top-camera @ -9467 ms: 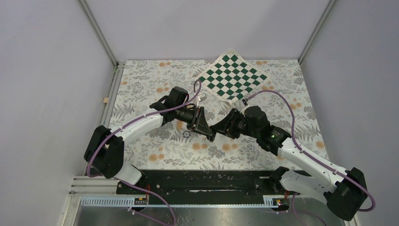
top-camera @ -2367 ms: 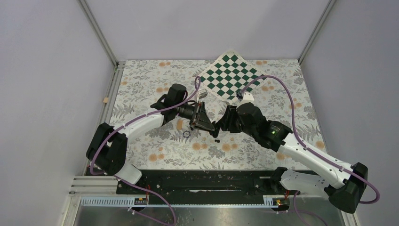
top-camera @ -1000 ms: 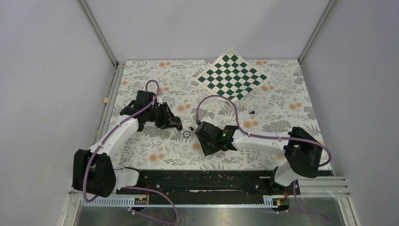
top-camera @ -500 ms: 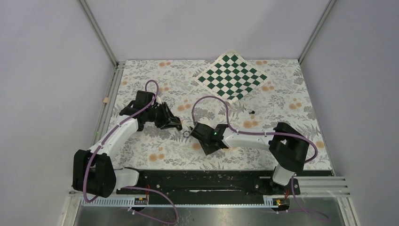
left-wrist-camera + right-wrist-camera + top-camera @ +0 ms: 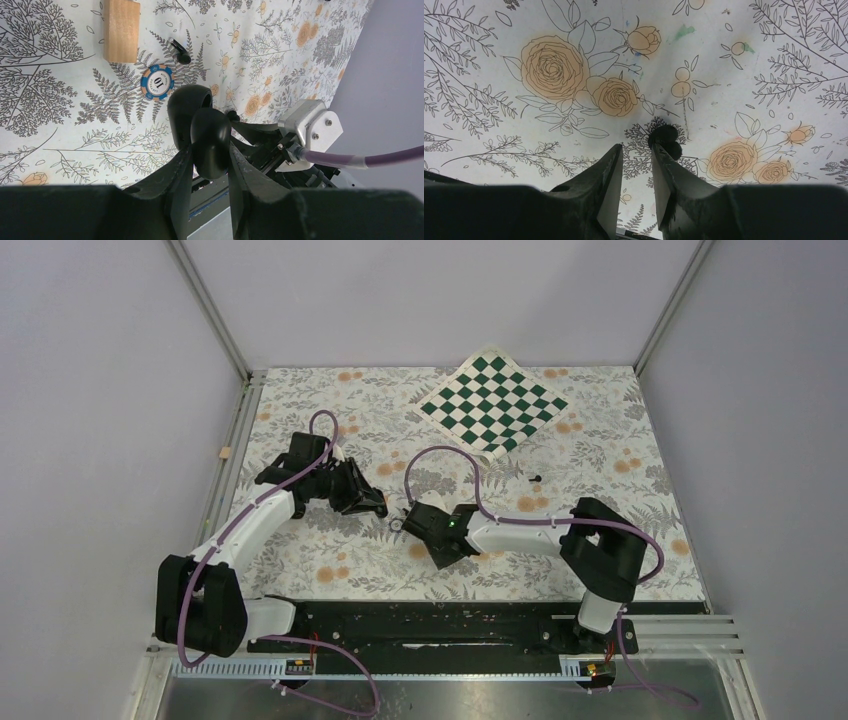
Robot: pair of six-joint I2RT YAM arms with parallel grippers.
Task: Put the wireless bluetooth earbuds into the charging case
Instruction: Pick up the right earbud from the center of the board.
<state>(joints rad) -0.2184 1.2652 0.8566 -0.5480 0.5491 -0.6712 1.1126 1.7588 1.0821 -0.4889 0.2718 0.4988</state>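
The right gripper [image 5: 636, 146], half open and empty, is nearest the earbud [image 5: 666, 140]. The earbud sits just beside one fingertip, not between them. The left gripper [image 5: 210, 152] pinches the charging case [image 5: 207, 127].

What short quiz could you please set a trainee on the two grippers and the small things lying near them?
1. True or false: the left gripper is shut on the charging case.
2. Which number is printed on the poker chip: A 5, B 10, C 25?
3. In the right wrist view, does the earbud lie between the fingers of the right gripper or outside them?
Key: 1 true; 2 B; 3 outside, close beside one fingertip, with the jaws apart and nothing between them.
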